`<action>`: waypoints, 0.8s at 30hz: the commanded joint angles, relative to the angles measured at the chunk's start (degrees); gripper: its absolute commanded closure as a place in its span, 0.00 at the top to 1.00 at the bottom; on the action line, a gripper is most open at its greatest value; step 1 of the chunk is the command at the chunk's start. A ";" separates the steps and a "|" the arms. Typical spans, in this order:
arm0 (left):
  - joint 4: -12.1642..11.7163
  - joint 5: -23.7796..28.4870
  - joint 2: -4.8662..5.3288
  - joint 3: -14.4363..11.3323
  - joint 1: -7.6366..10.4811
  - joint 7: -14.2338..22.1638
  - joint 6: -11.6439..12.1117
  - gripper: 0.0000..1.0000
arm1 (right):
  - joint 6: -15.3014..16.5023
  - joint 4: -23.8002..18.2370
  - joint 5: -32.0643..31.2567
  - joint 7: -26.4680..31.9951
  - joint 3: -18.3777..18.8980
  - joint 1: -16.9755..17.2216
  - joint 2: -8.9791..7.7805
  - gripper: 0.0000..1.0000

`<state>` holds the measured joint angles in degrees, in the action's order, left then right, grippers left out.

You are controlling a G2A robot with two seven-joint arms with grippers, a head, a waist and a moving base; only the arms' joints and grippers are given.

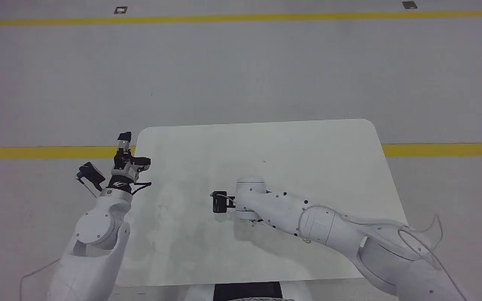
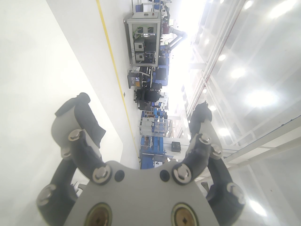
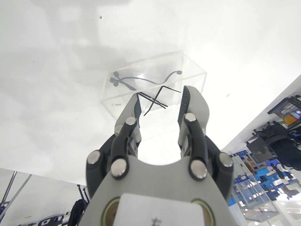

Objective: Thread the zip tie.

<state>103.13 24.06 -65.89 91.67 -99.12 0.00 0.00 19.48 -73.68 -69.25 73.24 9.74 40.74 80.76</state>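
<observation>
The right gripper (image 3: 161, 94) has its fingers spread apart and holds nothing. Just ahead of its fingertips stands a clear box (image 3: 150, 59) on the white table (image 1: 301, 158). Several black zip ties (image 3: 154, 100) lie inside the box. Two thin tails cross each other in the gap in front of the fingers, and the square heads sit farther from the hand, toward the box's far end.

The left gripper (image 2: 142, 101) is well apart from the box, at the table's edge. It points out toward the room, with its fingers also spread and nothing between them.

The task looks to be at its first step, which is picking a tie out of the box. No tie is held and none is looped yet.

The next move probably calls for the right hand to go down into the box and close on a single strap. Because the ties overlap, it would need a careful aim to avoid pinching two at once. The left hand would then have to take the other end.
</observation>
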 commanded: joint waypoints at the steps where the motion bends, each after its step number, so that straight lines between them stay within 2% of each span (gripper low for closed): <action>1: 0.00 0.00 0.00 0.00 0.00 0.00 0.00 1.00 | 0.00 0.12 -0.06 -0.07 0.00 0.00 0.08 0.36; 5: 0.00 0.00 0.00 0.00 0.00 0.00 0.00 1.00 | 0.00 0.53 -0.33 -0.35 0.00 0.01 0.35 0.31; 8: 0.00 0.00 0.00 0.00 0.00 0.00 0.00 1.00 | 0.00 0.94 -0.48 -0.57 0.00 0.07 0.58 0.22; 11: 0.00 0.00 0.00 0.00 0.00 0.00 0.00 1.00 | 0.00 1.53 -0.59 -0.78 0.00 0.26 0.91 0.25; 16: 0.00 0.00 0.00 0.00 0.00 0.00 0.00 1.00 | 0.00 2.54 -0.73 -1.16 0.00 0.57 1.57 0.24; 24: 0.00 0.00 0.00 0.00 0.00 0.00 0.00 1.00 | 0.00 4.35 -1.30 -1.47 0.00 0.99 2.67 0.13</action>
<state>103.13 24.06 -65.89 91.67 -99.12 0.00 0.00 19.48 -69.54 -70.50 71.80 9.74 41.71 83.31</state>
